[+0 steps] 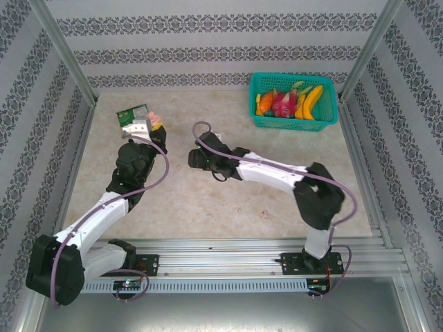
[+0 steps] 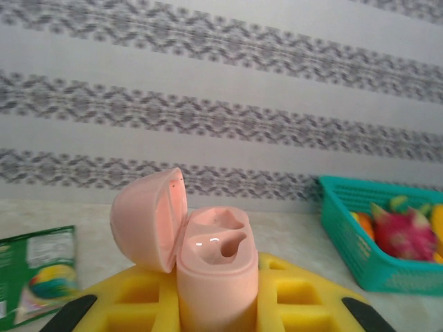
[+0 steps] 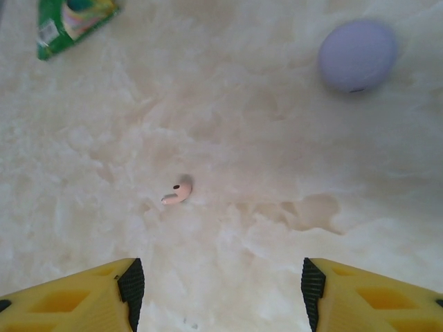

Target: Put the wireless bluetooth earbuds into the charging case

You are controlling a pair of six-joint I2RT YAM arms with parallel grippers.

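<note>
I'm hovering the empty, part-open right pincer (image 3: 221, 289) with the pink earbud (image 3: 177, 193) off-centre ahead (left pincer (image 2: 218, 312) is clamping the open case (image 2: 216, 266)), risking a finger flicking it away.

Beige marbled table (image 1: 208, 200) is carrying loose items. Teal basket (image 1: 291, 124) is sitting far right; green packet (image 1: 131, 115) is lying far left. Pink earbud (image 3: 178, 193) is lying on bare surface, well apart from lilac round disc (image 3: 357, 54).

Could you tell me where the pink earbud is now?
The earbud lies on the table in the right wrist view, just ahead of the open right gripper.
</note>
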